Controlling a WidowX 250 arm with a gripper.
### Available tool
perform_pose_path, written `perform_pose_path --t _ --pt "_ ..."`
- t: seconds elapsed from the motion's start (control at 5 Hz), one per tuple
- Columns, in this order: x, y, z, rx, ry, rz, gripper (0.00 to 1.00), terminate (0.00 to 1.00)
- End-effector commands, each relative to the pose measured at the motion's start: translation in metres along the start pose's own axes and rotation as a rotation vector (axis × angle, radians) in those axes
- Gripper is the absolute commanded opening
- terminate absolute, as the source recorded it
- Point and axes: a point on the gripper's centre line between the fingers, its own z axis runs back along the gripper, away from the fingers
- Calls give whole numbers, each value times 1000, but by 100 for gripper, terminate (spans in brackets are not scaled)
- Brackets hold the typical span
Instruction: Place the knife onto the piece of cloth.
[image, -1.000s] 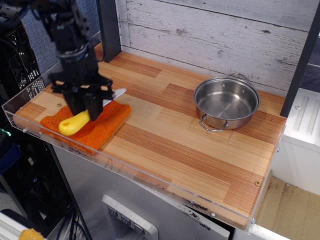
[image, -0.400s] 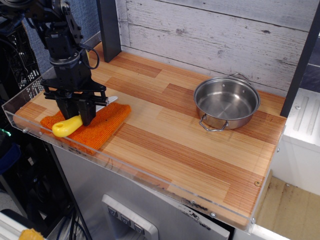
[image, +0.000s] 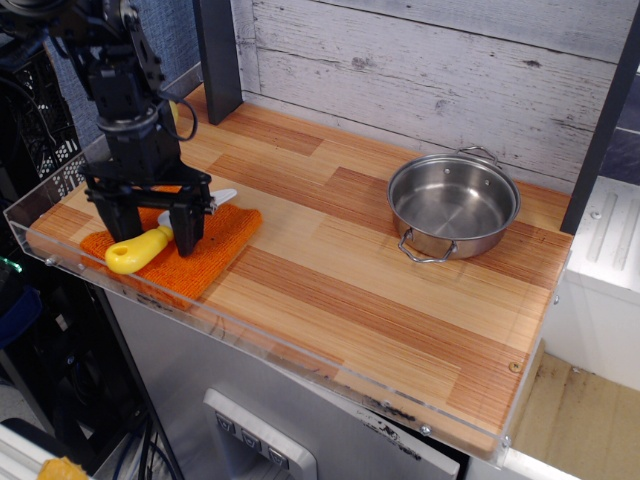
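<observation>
The knife (image: 140, 249) lies on the piece of cloth (image: 190, 250), the fingers (image: 187, 228) spread astride it — release looks done, so next comes a straight lift clear.

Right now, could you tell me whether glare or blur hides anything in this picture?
In observation.image, the picture is sharp; the steel pot shows soft reflections, the clear tray rim glints faintly, and the dark gripper partly covers the knife on the cloth.

One raised camera looks obliquely down across the whole wooden table (image: 380, 290).
</observation>
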Motion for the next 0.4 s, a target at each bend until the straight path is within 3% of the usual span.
perform_pose_path --t 0.0,0.2 --pt "-11 -18 115 15 -332 -32 100 0" --pt "-14 -29 151 -29 -363 -78 100 0"
